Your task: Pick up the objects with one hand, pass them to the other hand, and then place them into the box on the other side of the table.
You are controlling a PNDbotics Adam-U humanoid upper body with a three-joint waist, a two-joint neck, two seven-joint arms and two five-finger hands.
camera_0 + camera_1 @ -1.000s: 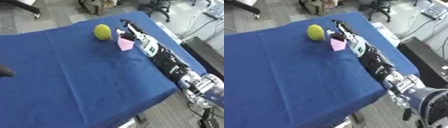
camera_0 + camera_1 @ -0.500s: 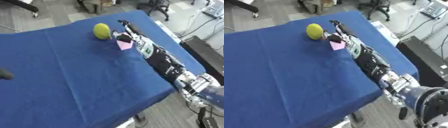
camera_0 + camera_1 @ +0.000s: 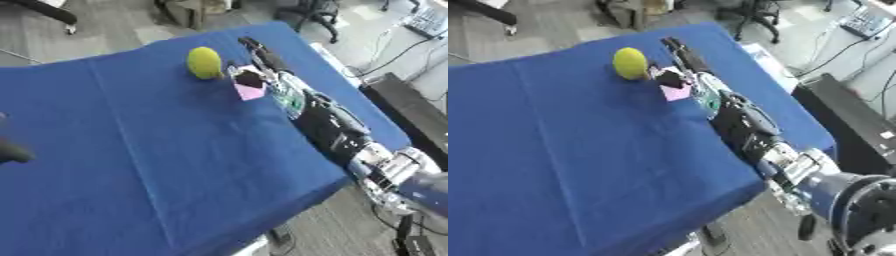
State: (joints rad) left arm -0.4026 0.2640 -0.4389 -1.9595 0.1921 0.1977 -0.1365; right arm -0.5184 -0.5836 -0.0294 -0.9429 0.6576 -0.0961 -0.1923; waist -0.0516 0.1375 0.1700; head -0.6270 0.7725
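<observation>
Pink object — beside yellow ball, right robot hand over it.

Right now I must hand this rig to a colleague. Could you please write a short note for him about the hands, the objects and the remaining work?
Right hand: stretched far across the blue table, at the pink object, with a dark part over its top; whether the fingers are closed on it I cannot tell.
Left hand: only a dark shape at the left edge of the left eye view, state unclear.
Yellow ball: on the table, just left of the pink object.
No box is in view.
Done: nothing placed yet.
Left: lift, pass to the left hand, place each object in the box.
</observation>
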